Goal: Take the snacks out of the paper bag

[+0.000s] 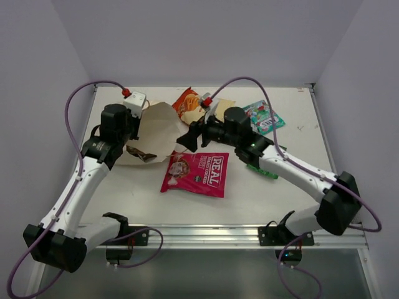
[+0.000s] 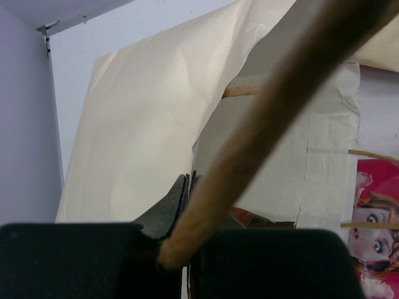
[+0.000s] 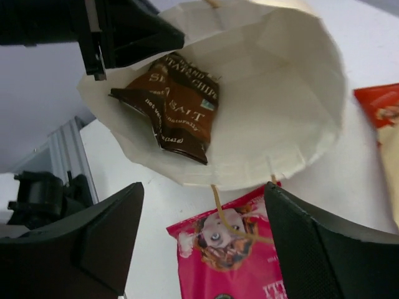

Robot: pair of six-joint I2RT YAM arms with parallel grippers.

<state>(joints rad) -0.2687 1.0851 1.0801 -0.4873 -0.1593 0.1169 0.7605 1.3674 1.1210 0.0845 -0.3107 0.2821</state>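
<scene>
The cream paper bag point(image 1: 159, 128) lies on its side with its mouth open. The brown pack point(image 1: 142, 154) lies inside it and shows clearly in the right wrist view point(image 3: 181, 106). My left gripper point(image 1: 136, 132) is shut on the bag's rim point(image 2: 156, 143); a blurred loop handle point(image 2: 268, 106) crosses that view. My right gripper point(image 1: 189, 138) is open and empty, just outside the bag's mouth point(image 3: 280, 93), above the pink "REAL" bag point(image 1: 196, 173). The pink bag also shows in the right wrist view point(image 3: 230, 255). The orange-and-cream chip bag point(image 1: 190, 104) lies behind the paper bag.
A teal-pink pack point(image 1: 263, 116) lies at the back right. A green pack point(image 1: 266, 168) lies partly under my right arm. White walls close the table on the left, the back and the right. The blue pack is out of view.
</scene>
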